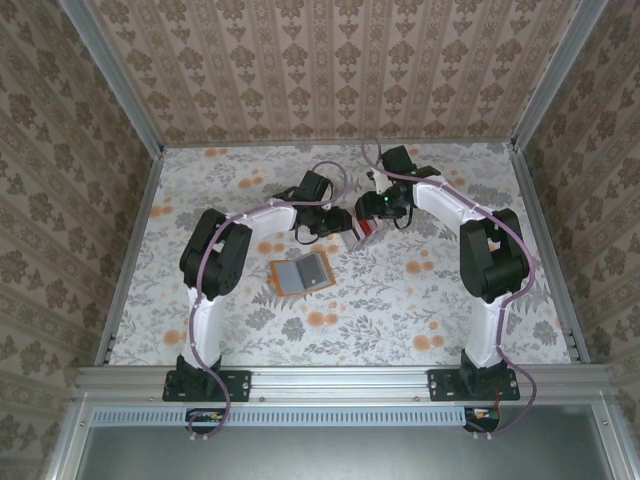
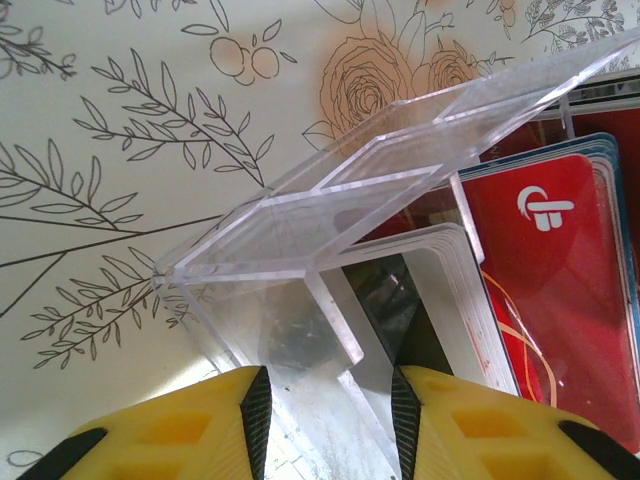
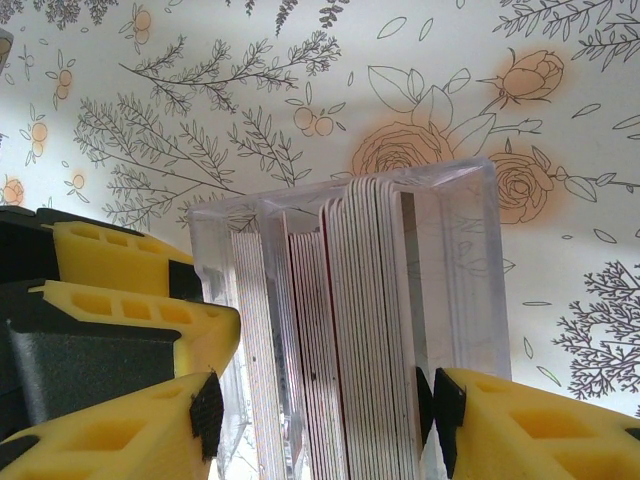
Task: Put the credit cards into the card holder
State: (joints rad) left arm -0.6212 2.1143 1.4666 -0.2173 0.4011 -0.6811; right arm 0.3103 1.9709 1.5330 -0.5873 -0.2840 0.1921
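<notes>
At the near edge, an aluminium rail (image 1: 340,378) carries both bases. The left arm (image 1: 215,262) and right arm (image 1: 490,262) rise, fold at the elbow and reach inward toward the far side, meeting near the table's (image 1: 450,310) middle. Nearer, between the arms, the card holder (image 1: 300,273) lies open and flat with its grey lining up, apart from both grippers. Just beyond it to the right, the left gripper (image 2: 330,415) pinches a wall of the clear stand (image 2: 330,200) with narrow jaws. The right gripper (image 3: 320,430), its jaws wider, straddles the stand's two sides, with the credit cards (image 3: 350,330) packed upright inside. The table has a floral cloth, and patterned wallpaper (image 1: 330,70) encloses three sides.
</notes>
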